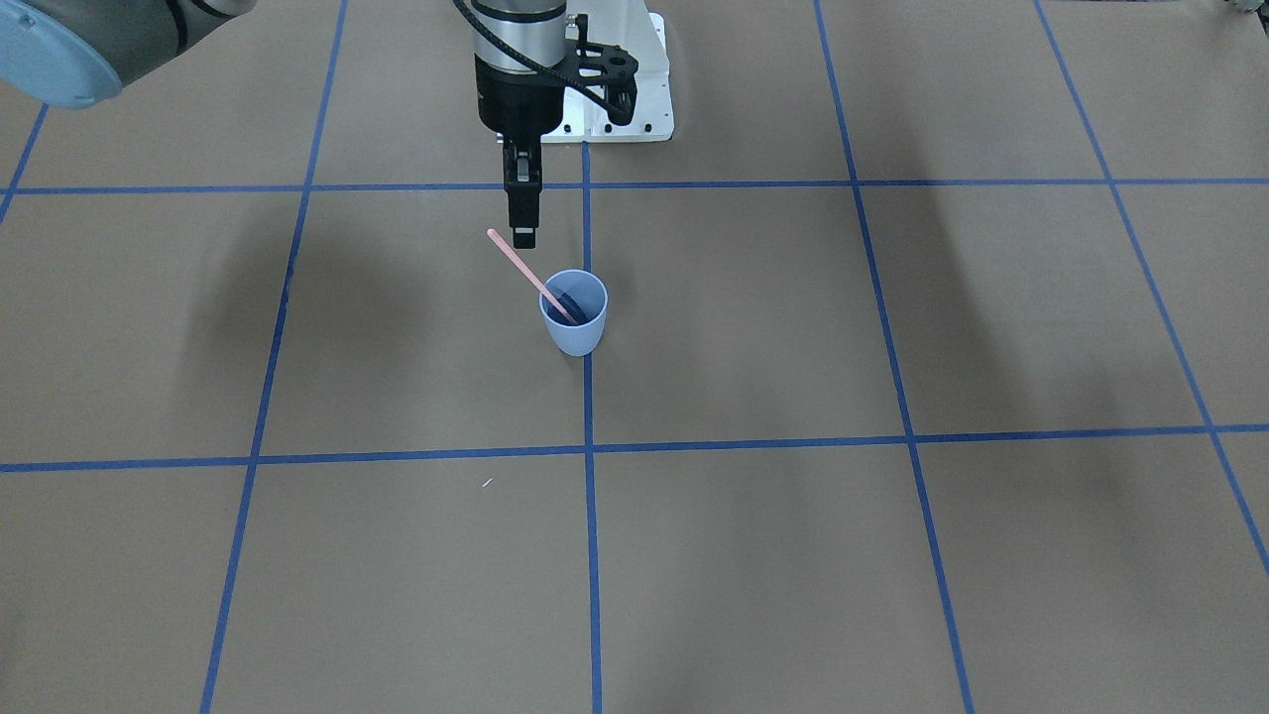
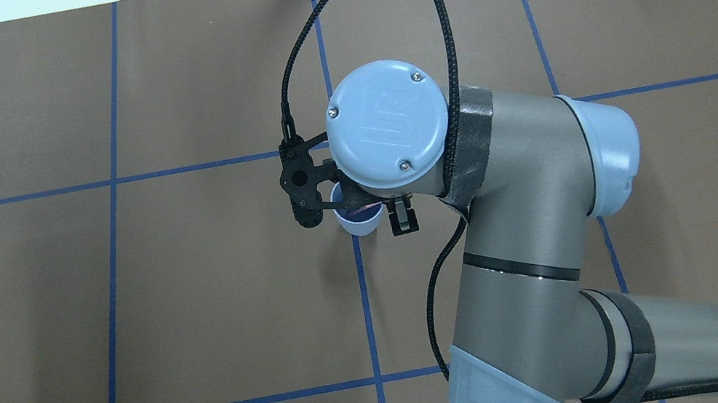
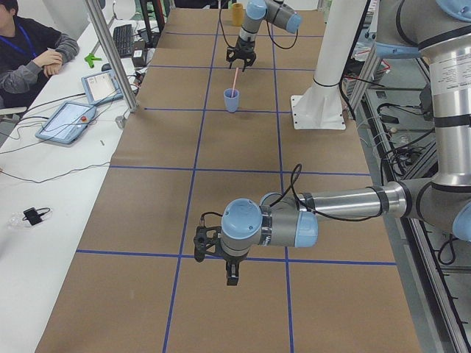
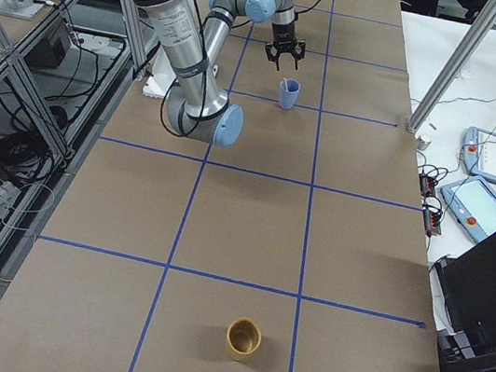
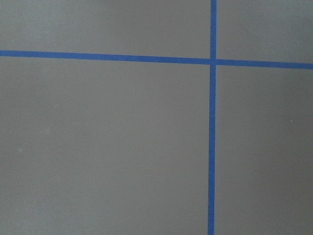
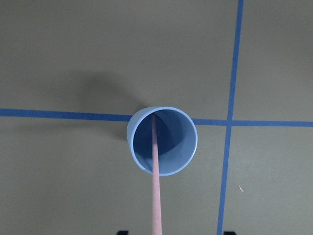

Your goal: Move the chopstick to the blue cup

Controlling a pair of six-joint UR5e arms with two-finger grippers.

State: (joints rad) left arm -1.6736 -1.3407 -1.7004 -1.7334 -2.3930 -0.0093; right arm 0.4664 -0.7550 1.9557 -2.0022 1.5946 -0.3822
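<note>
Hanging low over the brown tabletop, the left end effector is the nearest thing in the left-side view; whether it is parted or closed cannot be told. Farther along, the blue cup stands upright on a blue tape line. The chopstick already leans inside it, its lower tip down in the cup and its upper part propped on the rim and sticking well out. Just beside that free end hovers the right end effector, its jaws spread wide and gripping nothing. The stick looks light, stiff and smooth, so a nudge might tip the light cup. Any regrasp is probably best taken across the exposed upper part.
</note>
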